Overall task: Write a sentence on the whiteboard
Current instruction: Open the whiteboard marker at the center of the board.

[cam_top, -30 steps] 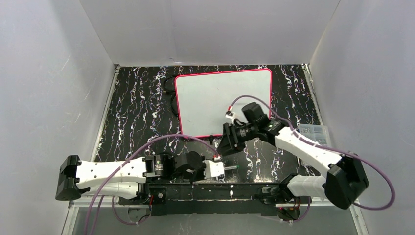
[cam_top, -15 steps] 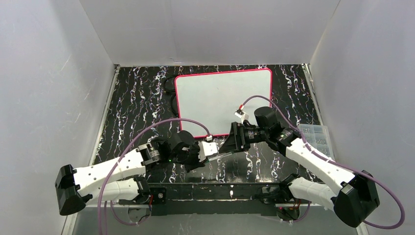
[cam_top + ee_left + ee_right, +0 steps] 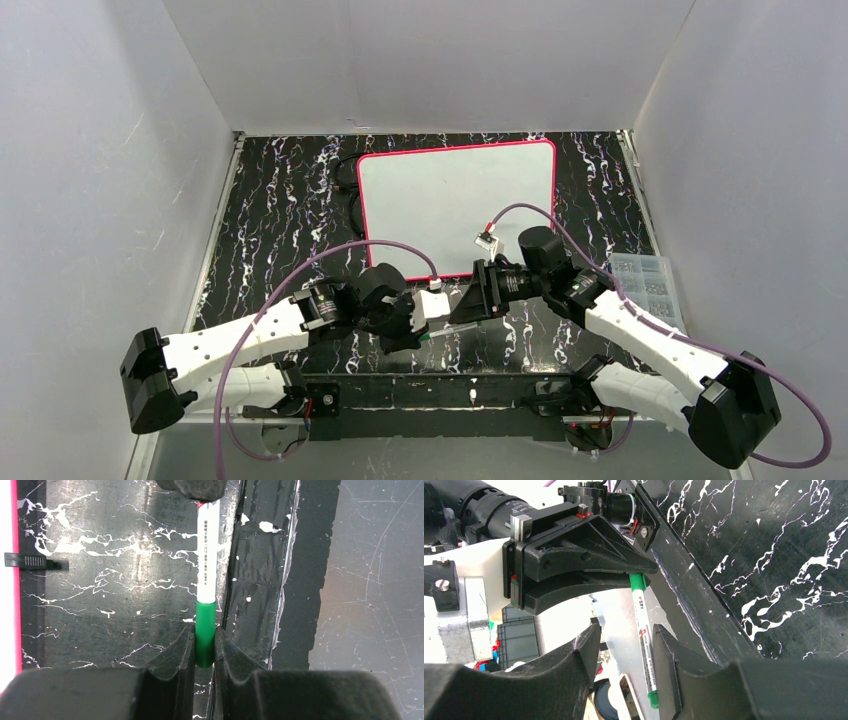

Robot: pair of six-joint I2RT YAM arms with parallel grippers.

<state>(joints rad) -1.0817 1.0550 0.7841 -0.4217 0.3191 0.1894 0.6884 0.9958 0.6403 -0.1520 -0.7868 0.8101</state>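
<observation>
Green-ended marker (image 3: 205,555) is clamped tight in the left gripper (image 3: 205,647), just off the near edge of the whiteboard (image 3: 440,190). The right gripper (image 3: 624,645) straddles the barrel, jaws partly apart. The whiteboard lies flat on the black table (image 3: 270,230).

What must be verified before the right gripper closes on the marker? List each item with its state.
1. Left gripper shut on the green end of the marker: ok.
2. Marker barrel between the fingers of the right gripper: ok.
3. Right gripper clamped on the marker: not ok, its jaws stand apart from the barrel.
4. Marker tip uncovered: cannot tell.
5. Whiteboard bare, no lettering on it: ok.
</observation>
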